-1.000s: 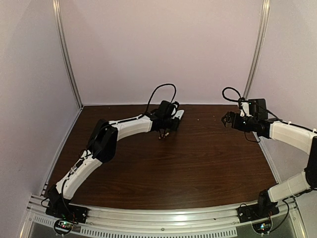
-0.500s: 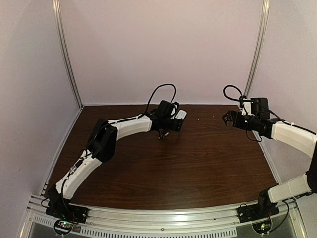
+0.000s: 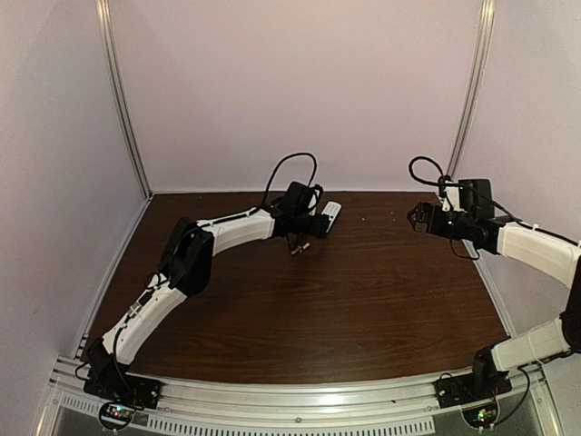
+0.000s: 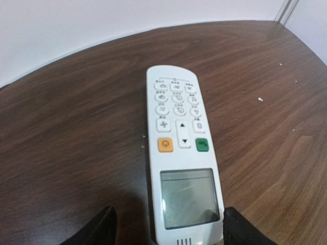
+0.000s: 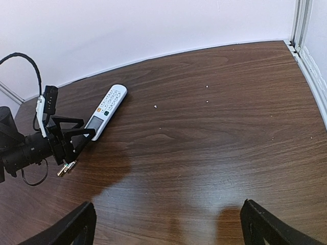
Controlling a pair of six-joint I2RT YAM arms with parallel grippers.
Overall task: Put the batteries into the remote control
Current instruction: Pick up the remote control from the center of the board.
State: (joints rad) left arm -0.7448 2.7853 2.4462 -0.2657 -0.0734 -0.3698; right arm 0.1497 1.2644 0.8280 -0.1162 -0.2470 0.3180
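Our left gripper [image 4: 168, 230], jaws released, straddles the screen end of the remote control [image 4: 184, 158], which lies buttons-up toward twelve o'clock on the table [image 5: 214, 132]. We should close squarely on its long edges, because the battery recess likely faces down. The batteries [image 5: 67, 167] lie at its seven o'clock. Our right gripper [image 5: 171, 224] hangs released and empty. Pale crumbs [image 5: 155, 106] lie at the remote's three o'clock.
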